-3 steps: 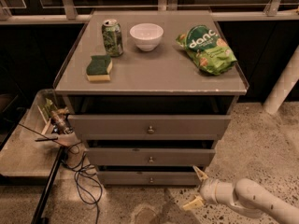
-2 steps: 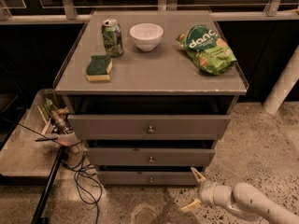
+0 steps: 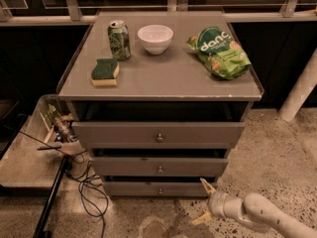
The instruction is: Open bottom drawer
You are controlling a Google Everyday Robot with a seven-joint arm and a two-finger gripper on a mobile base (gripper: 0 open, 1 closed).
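Note:
The bottom drawer [image 3: 148, 188] is the lowest of three grey drawers in the cabinet; its slim front is pushed in, with a small round metal knob [image 3: 159, 191] at its centre. My gripper [image 3: 204, 201] is low at the right, just in front of the drawer's right end and right of the knob. Its two yellowish fingers [image 3: 207, 186] are spread apart and hold nothing. The white arm [image 3: 257, 214] runs off to the lower right.
The middle drawer [image 3: 159, 166] and top drawer [image 3: 158, 132] sit above. On the cabinet top are a green can [image 3: 119, 39], a white bowl [image 3: 155, 38], a green chip bag [image 3: 219, 52] and a sponge [image 3: 105, 72]. A low shelf [image 3: 25, 162] with clutter and cables [image 3: 89, 187] stands left.
The gripper has shifted slightly left, closer to the bottom drawer's right end. The drawers have not moved.

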